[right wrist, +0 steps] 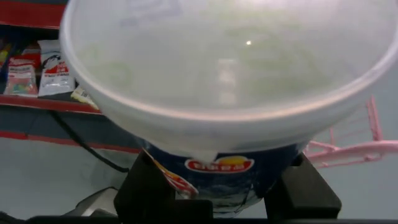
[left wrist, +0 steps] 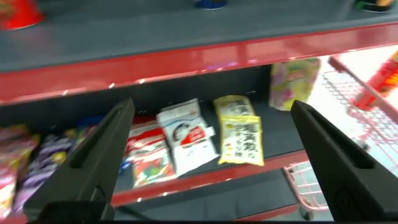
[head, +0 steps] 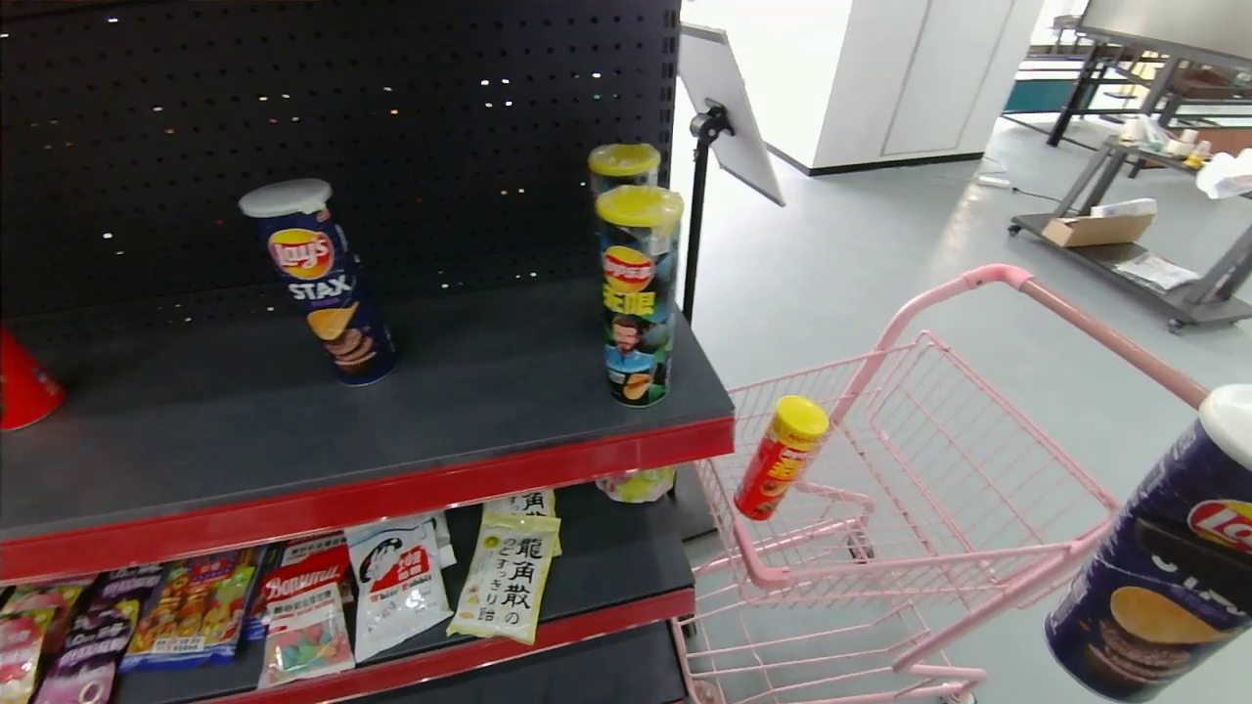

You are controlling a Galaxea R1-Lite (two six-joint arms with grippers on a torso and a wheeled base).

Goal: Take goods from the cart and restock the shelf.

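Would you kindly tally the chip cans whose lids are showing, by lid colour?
White lids: 2, the navy shelf can and the held navy can.
Yellow lids: 3, the front shelf can, the rear shelf can and the red cart can.
Total: 5.

Bold lettering and logos stand on the blue can [head: 328,293] at ten o'clock, the yellow-lidded can [head: 638,303] at centre, the dark can [head: 1164,577] at four o'clock and the packets [head: 504,577] at seven.

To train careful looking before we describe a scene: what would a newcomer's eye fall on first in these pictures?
Most likely the pink cart at the right, with a yellow-lidded red can leaning in its left corner. Next, the dark blue chip can clamped in the right gripper at the head view's lower right, and a matching blue can standing on the dark top shelf.
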